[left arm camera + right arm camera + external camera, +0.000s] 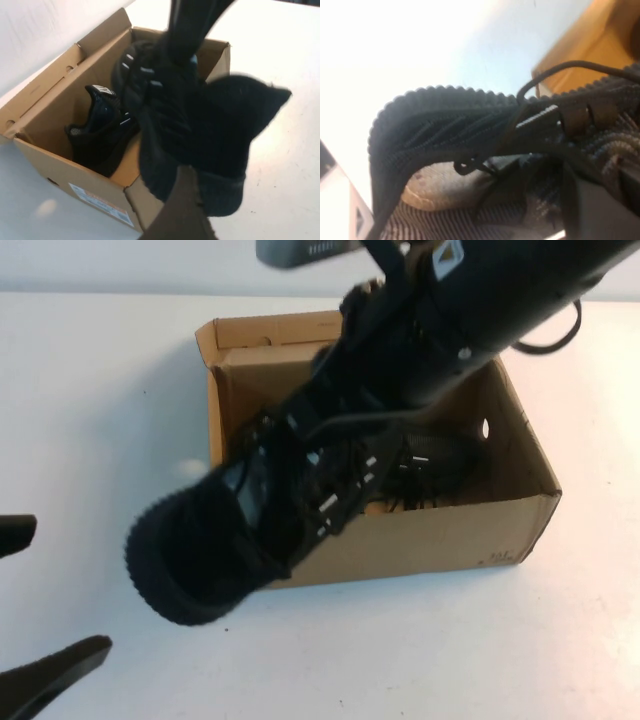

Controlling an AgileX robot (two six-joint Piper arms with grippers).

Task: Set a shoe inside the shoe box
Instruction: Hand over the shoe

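- We see the right gripper [335, 485] pinching the shoe [205, 550] above the shoe box [440, 540] edge.
- We see the left gripper [40, 605], fingers spread, parked near the table's left edge.

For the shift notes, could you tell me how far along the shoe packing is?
One sneaker already lies inside the shoe box. The right hand is shut on the second shoe, held above the box's near-left corner, heel outside. Still to do: lower and release it. The left hand waits open nearby.
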